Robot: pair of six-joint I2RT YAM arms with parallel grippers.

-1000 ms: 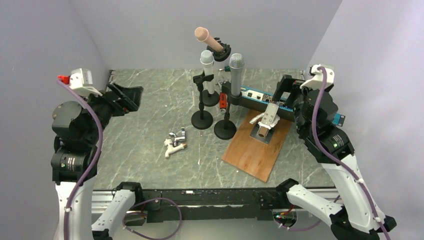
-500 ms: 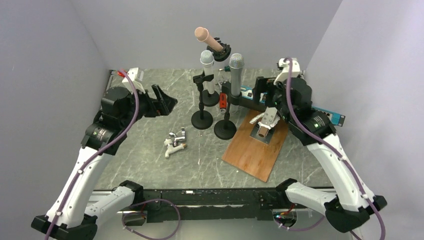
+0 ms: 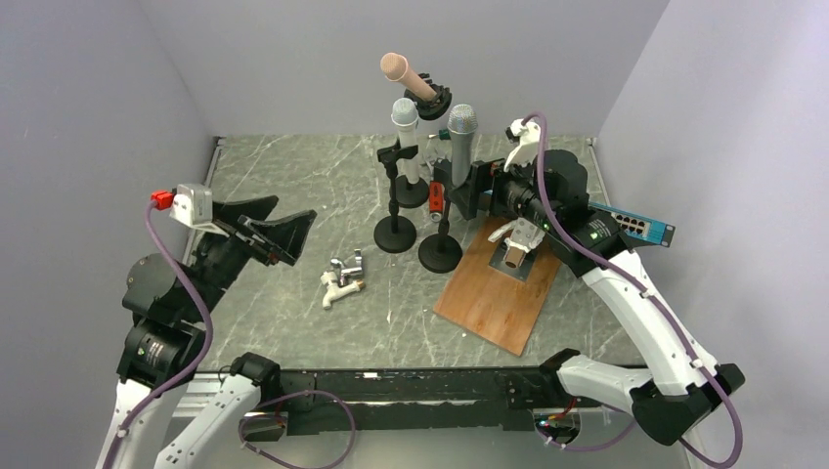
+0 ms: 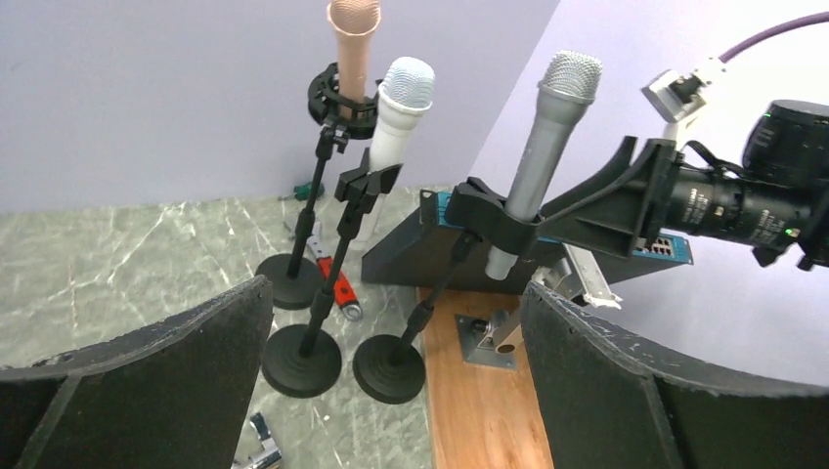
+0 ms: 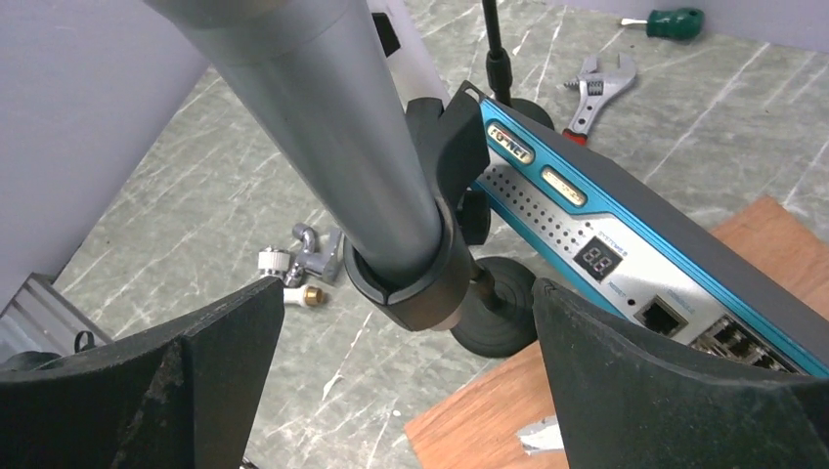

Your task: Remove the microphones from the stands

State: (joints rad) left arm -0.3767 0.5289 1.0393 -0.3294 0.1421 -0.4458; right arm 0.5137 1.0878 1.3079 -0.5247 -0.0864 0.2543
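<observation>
A grey microphone (image 3: 461, 147) stands upright in a black clip on the nearest stand, whose round base (image 3: 440, 256) rests beside the wooden board. My right gripper (image 3: 467, 189) is open, one finger on each side of the microphone's lower end, touching neither. In the right wrist view the grey barrel (image 5: 323, 127) and its black end ring fill the gap of the gripper (image 5: 406, 293). My left gripper (image 3: 293, 210) is open and empty, held above the table left of the stands. Its view, with the gripper (image 4: 396, 293) low in frame, shows the grey microphone (image 4: 547, 147).
A white microphone (image 3: 405, 117) and a pink one (image 3: 406, 76) sit on two stands behind. A wooden board (image 3: 503, 288) with a metal bracket (image 3: 520, 239) lies at the right, a blue network switch (image 3: 626, 223) behind it. A faucet (image 3: 342, 278) and a red-handled wrench (image 3: 436, 200) lie on the table.
My right gripper has moved left from over the network switch until its open fingers stand on either side of the grey microphone. My left arm has swung round and pulled back toward the near side and slightly right.
</observation>
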